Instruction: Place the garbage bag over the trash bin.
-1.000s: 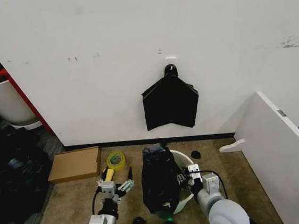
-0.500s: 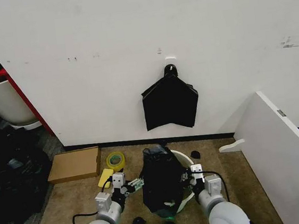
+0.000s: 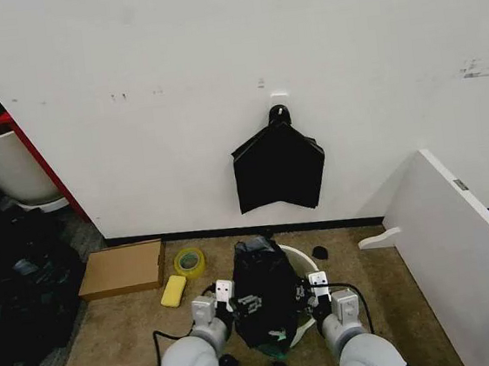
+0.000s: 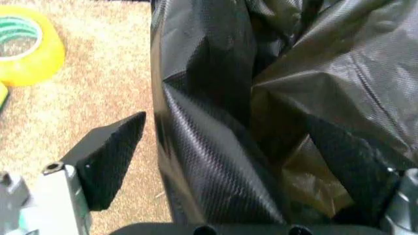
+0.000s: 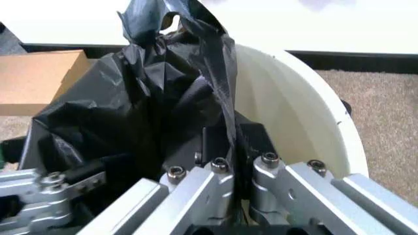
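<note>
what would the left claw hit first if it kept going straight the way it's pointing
Most likely the garbage bag. The left claw is open with the black film already between its fingers, so the bag draped on the trash bin comes first. How deep the film sits is unclear.

My head camera sits high and looks forward and down at the carpeted floor (image 3: 112, 337) where it meets the white wall (image 3: 214, 64), far enough back to take in both arms at the lower edge. My left wrist camera is pressed close against the garbage bag (image 4: 261, 98), facing across the carpet, with a yellow tape roll (image 4: 23, 46) in its corner. My right wrist camera looks along its own end effector (image 5: 225, 156) into the trash bin (image 5: 294, 112), very near. All three views share the bag; the head and left wrist views also share the tape roll.
</note>
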Controlling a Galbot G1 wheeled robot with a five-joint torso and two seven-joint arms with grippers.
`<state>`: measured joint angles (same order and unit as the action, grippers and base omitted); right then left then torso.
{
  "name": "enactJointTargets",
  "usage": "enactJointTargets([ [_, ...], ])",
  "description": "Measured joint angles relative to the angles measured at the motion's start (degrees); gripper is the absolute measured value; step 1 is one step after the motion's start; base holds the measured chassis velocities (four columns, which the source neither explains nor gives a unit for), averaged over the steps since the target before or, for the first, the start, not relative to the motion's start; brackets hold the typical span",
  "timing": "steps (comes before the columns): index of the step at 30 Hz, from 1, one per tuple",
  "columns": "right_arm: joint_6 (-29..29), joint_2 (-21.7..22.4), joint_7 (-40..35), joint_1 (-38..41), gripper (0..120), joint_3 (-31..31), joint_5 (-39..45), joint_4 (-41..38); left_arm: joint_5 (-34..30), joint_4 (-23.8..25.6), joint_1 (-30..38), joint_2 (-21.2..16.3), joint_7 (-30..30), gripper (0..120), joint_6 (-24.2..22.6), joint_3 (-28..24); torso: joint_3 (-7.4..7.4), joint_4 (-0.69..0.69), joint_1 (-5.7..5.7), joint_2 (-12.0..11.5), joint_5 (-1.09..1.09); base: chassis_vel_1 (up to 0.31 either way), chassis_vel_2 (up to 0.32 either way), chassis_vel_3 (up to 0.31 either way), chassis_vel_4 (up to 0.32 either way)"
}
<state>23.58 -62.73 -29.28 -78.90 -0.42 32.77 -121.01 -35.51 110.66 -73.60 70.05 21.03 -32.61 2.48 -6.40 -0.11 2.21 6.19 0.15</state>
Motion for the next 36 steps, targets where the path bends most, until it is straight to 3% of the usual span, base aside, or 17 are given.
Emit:
enactJointTargets([
  [4, 0.09, -0.16, 0.11, -0.11, 0, -0.12, -0.42, -0.13, -1.40, -0.77, 1.22, 0.74, 2.32, 93, -0.74, -0.20, 0.00, 0.00, 0.00, 0.00, 0.00, 0.000, 0.000, 0.000, 0.000],
  [9, 0.29, -0.55, 0.17, -0.45, 0, -0.33, -1.42, -0.37, -5.98, -2.02, 3.40, 1.36, 6.19, 74, -3.84, -0.20, 0.00, 0.00, 0.00, 0.00, 0.01, 0.000, 0.000, 0.000, 0.000],
  [19, -1.33, -0.70, 1.35, -0.94, 0, -0.34, -3.09, -0.47, -9.03, -2.15, 3.14, 0.82, 8.97, 40, -6.68, 1.07, 0.01, 0.00, 0.00, 0.00, 0.00, 0.000, 0.000, 0.000, 0.000],
  [23, -3.47, -0.94, 2.90, -1.17, 0, -0.60, -3.14, -0.43, -10.38, -0.94, 1.71, 0.03, 8.93, 22, -6.76, 3.19, 0.00, 0.00, 0.00, 0.00, -0.01, 0.000, 0.000, 0.000, 0.000],
  [25, -4.13, -1.02, 3.30, -1.19, 0, -0.63, -3.13, -0.35, -10.64, -0.65, 1.41, -0.15, 8.82, 19, -6.76, 3.63, 0.00, 0.00, 0.00, 0.00, -0.02, 0.000, 0.000, 0.000, 0.000],
  [30, -9.82, -1.37, 6.83, -1.10, 0, 0.05, -3.40, 1.03, -10.13, 2.11, -1.76, -1.72, 5.44, 2, -4.23, 7.20, 0.00, -0.01, 0.00, 0.00, -0.01, 0.000, 0.000, 0.000, 0.000],
  [36, -13.40, -1.74, 10.96, -0.30, 0, 2.12, -2.38, 1.28, -5.48, 4.61, -5.15, -2.69, 0.75, 0, -0.30, 8.10, 0.00, 0.00, 0.00, 0.00, -0.01, 0.000, 0.000, 0.000, 0.000],
])
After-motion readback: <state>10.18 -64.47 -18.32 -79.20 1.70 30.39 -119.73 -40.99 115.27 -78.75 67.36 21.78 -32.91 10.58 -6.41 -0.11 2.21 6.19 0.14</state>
